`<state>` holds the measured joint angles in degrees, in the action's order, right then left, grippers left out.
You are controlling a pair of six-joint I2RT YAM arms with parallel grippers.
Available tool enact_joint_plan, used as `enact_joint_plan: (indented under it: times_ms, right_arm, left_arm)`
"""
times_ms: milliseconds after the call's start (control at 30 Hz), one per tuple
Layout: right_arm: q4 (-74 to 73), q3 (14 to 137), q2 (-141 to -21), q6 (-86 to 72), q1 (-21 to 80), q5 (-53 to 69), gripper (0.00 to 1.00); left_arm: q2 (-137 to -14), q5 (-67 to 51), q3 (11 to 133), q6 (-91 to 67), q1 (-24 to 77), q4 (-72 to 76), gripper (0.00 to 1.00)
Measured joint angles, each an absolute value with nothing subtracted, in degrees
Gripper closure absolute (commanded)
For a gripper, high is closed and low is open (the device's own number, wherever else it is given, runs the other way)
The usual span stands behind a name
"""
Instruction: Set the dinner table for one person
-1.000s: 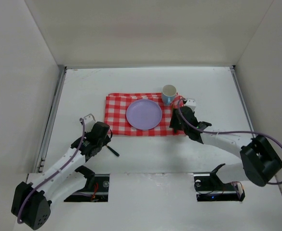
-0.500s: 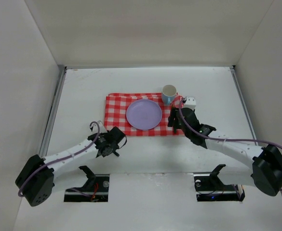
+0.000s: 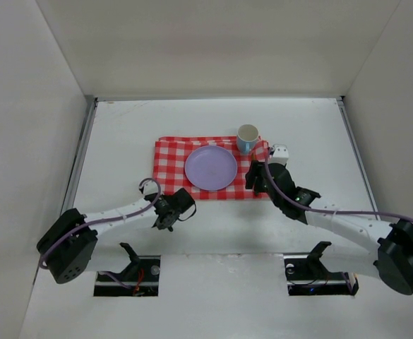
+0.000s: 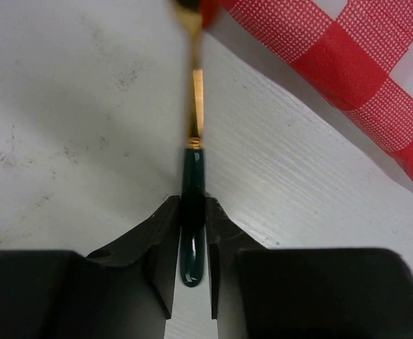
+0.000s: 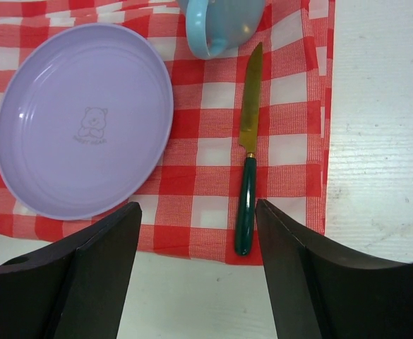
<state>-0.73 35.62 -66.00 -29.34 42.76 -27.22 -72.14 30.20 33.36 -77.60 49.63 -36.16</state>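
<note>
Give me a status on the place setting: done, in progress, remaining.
Done: the checkered cloth is spread, with the plate, cup and knife on it; the right gripper hangs open over the knife. In hand: the left gripper is shut on a green-handled utensil at the cloth's near edge, its head too blurred to name. Left: laying it beside the plate.
</note>
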Motion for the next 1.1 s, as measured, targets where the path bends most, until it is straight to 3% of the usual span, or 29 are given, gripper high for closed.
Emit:
enact_joint_plan:
  times_ms: [167, 400, 700, 867, 1100]
  right_arm:
    - [-0.4, 34.7, -64.1, -29.4, 42.8, -27.2, 0.27]
    - [-0.4, 34.7, -64.1, -29.4, 42.4, -27.2, 0.26]
    - [0.7, 32.7, -62.6, -30.2, 40.4, -27.2, 0.26]
    - [1.7, 31.8, -61.5, -30.9, 39.0, -27.3, 0.26]
    - [2.2, 30.7, -60.3, -31.3, 38.3, -27.4, 0.26]
  left_arm:
    - [-69.2, 29.7, 31.8, -79.2, 51.1, -36.9, 1.0]
    - [-64.2, 31.1, 32.7, -80.9, 56.4, -47.0, 1.0]
    - [-60.9, 44.9, 48.6, -77.7, 60.7, -61.8, 0.99]
    - [-62.5, 46.3, 54.3, -56.9, 57.7, -51.2, 0.99]
    - [-66.5, 30.0, 51.0, -35.1, 43.8, -28.2, 0.98]
